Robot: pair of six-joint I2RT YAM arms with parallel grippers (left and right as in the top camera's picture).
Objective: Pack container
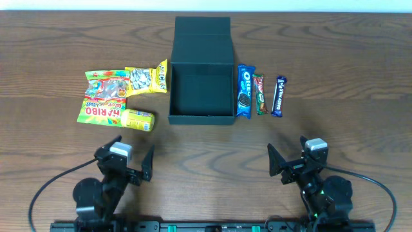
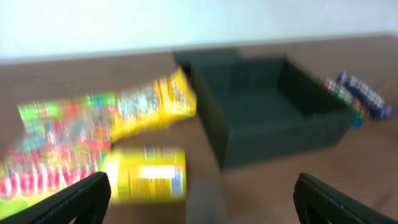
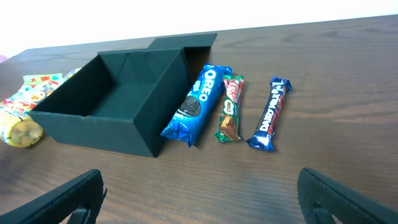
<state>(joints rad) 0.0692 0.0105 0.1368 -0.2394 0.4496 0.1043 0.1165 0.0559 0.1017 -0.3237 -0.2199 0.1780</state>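
The dark green container [image 1: 201,90] stands open and empty at the table's middle, its flap lid folded back behind it; it also shows in the left wrist view [image 2: 273,109] and the right wrist view [image 3: 112,99]. Left of it lie a Haribo bag [image 1: 103,106], a yellow seed packet [image 1: 147,78] and a yellow tube pack [image 1: 137,119]. Right of it lie a blue Oreo pack [image 1: 244,91], a red-green bar [image 1: 259,94] and a dark blue bar [image 1: 279,96]. My left gripper [image 1: 129,160] and right gripper [image 1: 293,158] are open and empty, near the front edge.
The table is dark brown wood [image 1: 206,148]. The arm bases and their cables sit along the front edge [image 1: 206,225]. A pale wall runs behind the far edge [image 3: 186,15].
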